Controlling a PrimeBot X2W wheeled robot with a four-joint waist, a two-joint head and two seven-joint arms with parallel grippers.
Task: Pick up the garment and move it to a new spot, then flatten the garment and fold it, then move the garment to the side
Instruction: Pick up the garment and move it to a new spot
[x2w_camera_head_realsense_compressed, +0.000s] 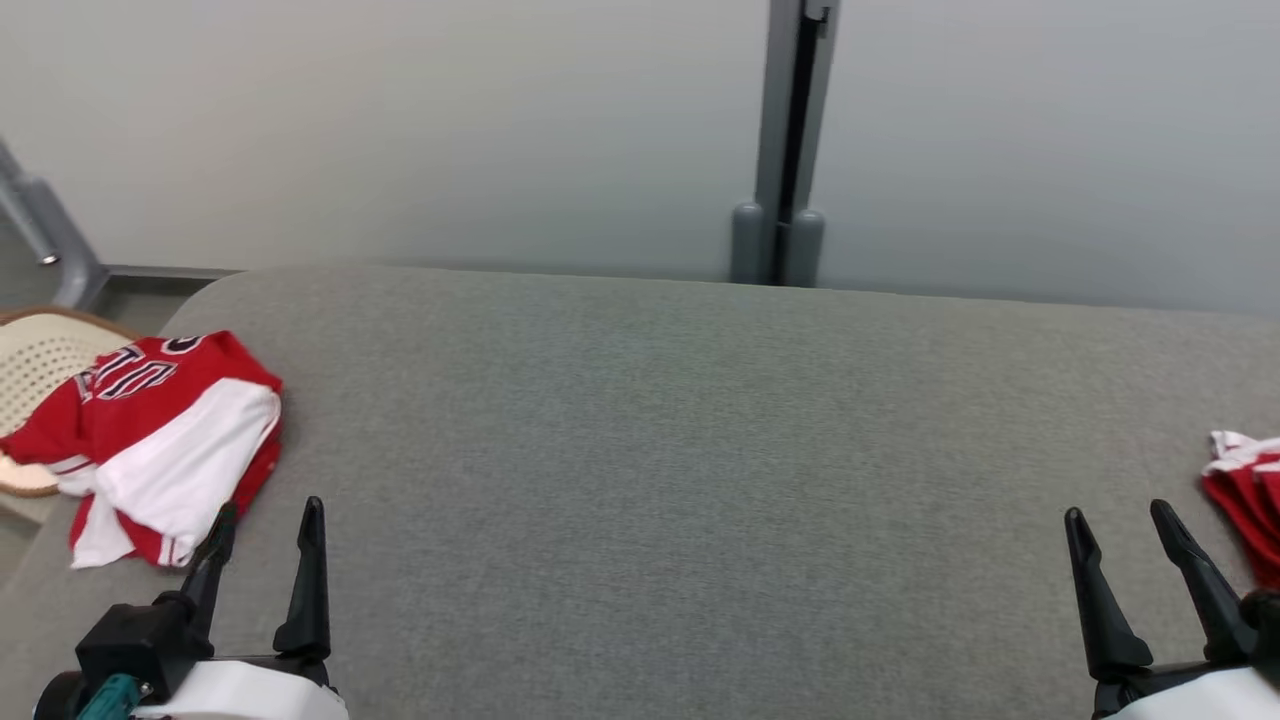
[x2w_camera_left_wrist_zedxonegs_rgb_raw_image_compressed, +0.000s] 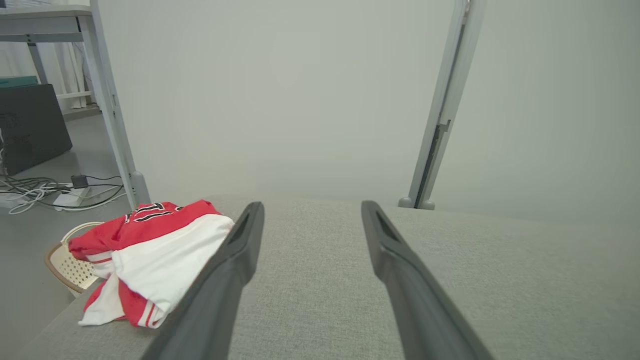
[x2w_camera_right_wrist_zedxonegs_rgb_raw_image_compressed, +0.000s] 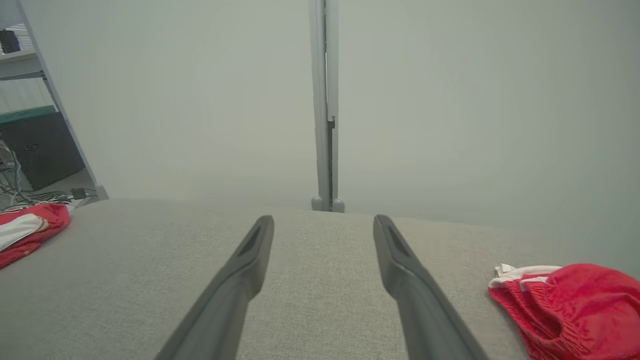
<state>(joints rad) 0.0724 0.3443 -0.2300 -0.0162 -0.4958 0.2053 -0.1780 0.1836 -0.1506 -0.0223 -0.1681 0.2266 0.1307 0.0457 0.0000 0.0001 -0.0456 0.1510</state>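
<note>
The grey fabric-topped desk (x2w_camera_head_realsense_compressed: 640, 450) stretches ahead of both pairs of fingers up to a pale partition (x2w_camera_head_realsense_compressed: 790, 150).

A folded jersey (x2w_camera_head_realsense_compressed: 160, 440), red and white, lies just beyond and outward of the left fingers (x2w_camera_head_realsense_compressed: 312, 540), with its far side hanging over the desk's edge. It looks already dealt with. The garment to work on is more likely the crumpled red garment (x2w_camera_head_realsense_compressed: 1250, 500), bunched just outward of the right fingers (x2w_camera_head_realsense_compressed: 1080, 545) near the desk's edge.

Both pairs of fingers are spread apart and hold nothing. They point away from the robot, low over the cloth top.

The step in hand reads as the first pick-up. To do it well, the right fingers should swing outward until the heap sits between them. They should come down on a raised fold, not the flat hem, so they bite cloth and not the desk's fabric. The white-trimmed edge showing in the right wrist view looks like a good hold. The lift should be high enough that the trailing cloth clears the top before it is carried toward the open middle between the two pairs of fingers.

A woven basket (x2w_camera_head_realsense_compressed: 40, 360) stands outward of the left fingers, off the desk. The jersey's overhang drapes across its rim, and what lies deeper inside is hidden.
</note>
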